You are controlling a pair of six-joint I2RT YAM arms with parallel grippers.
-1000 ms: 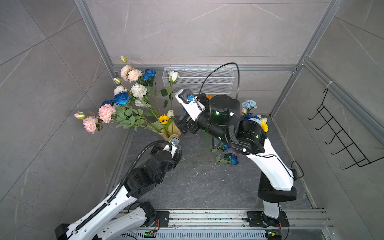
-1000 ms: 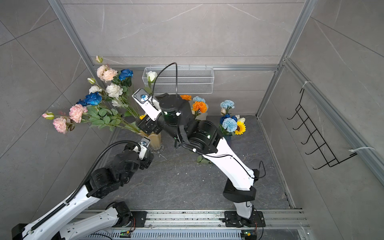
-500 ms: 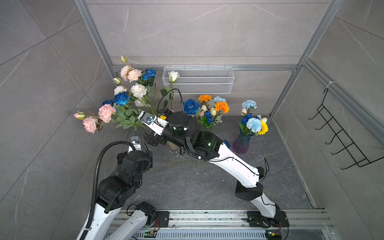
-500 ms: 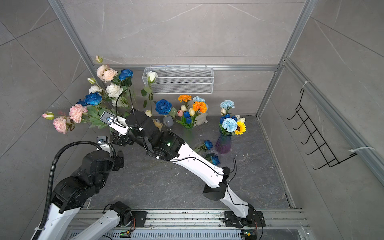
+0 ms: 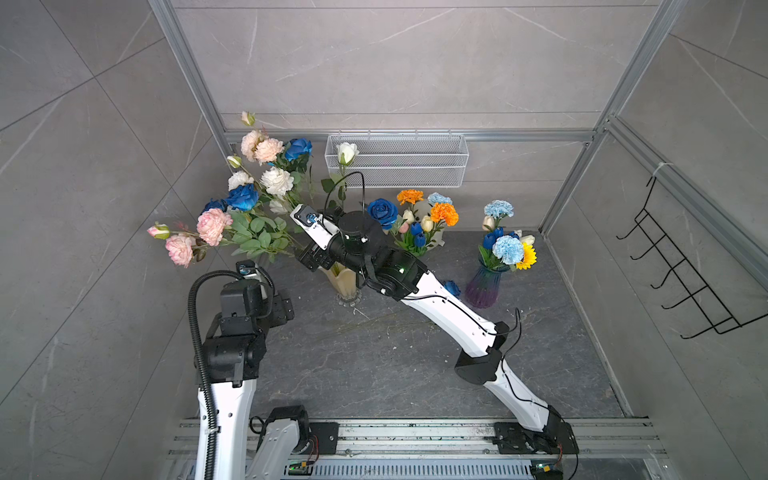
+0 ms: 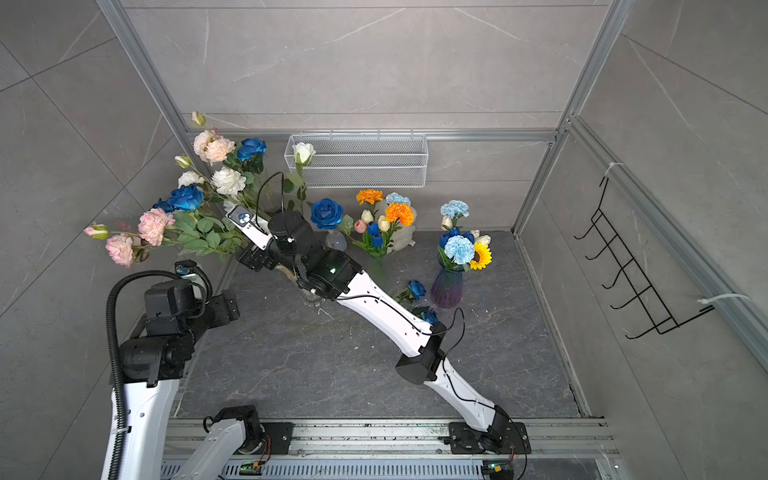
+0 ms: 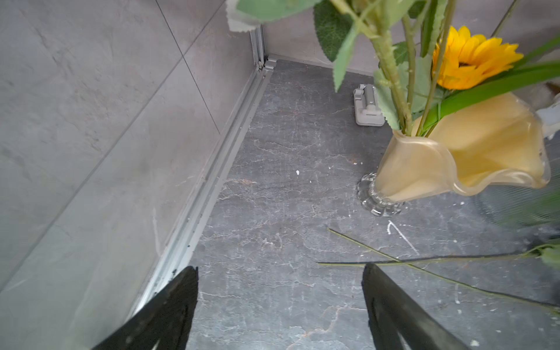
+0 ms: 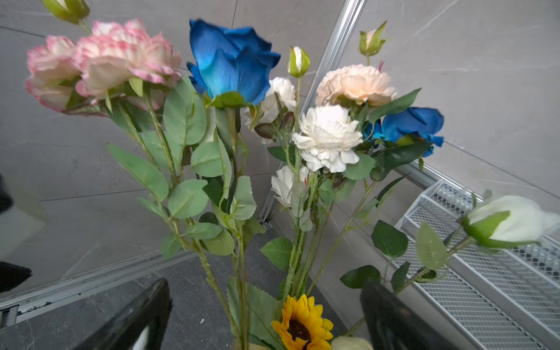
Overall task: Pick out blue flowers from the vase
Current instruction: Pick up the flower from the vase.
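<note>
The amber ruffled vase (image 5: pixel 345 279) (image 7: pixel 472 157) holds a tall bouquet leaning left. Among its pink and white blooms are deep blue roses (image 5: pixel 242 197) (image 5: pixel 298 148) (image 8: pixel 231 65) (image 8: pixel 412 124). My right gripper (image 5: pixel 311 259) (image 8: pixel 263 285) hangs open just above the vase mouth, with the green stems and a small sunflower (image 8: pixel 303 324) between its fingers and nothing gripped. My left gripper (image 5: pixel 282 308) (image 7: pixel 279 268) is open and empty over the floor, left of the vase. Two blue roses (image 6: pixel 417 289) (image 6: pixel 430 316) lie on the floor beside the right arm.
A grey vase with a blue rose (image 5: pixel 382 212), a green vase with orange carnations (image 5: pixel 444 214) and a purple vase (image 5: pixel 482 286) stand at the back. A wire basket (image 5: pixel 397 166) hangs on the back wall. Loose stems (image 7: pixel 378 257) cross the floor.
My right arm has swung left across the floor and now sits over the amber vase. My left arm has drawn back from the vase toward the left wall. Both grippers stay open.
</note>
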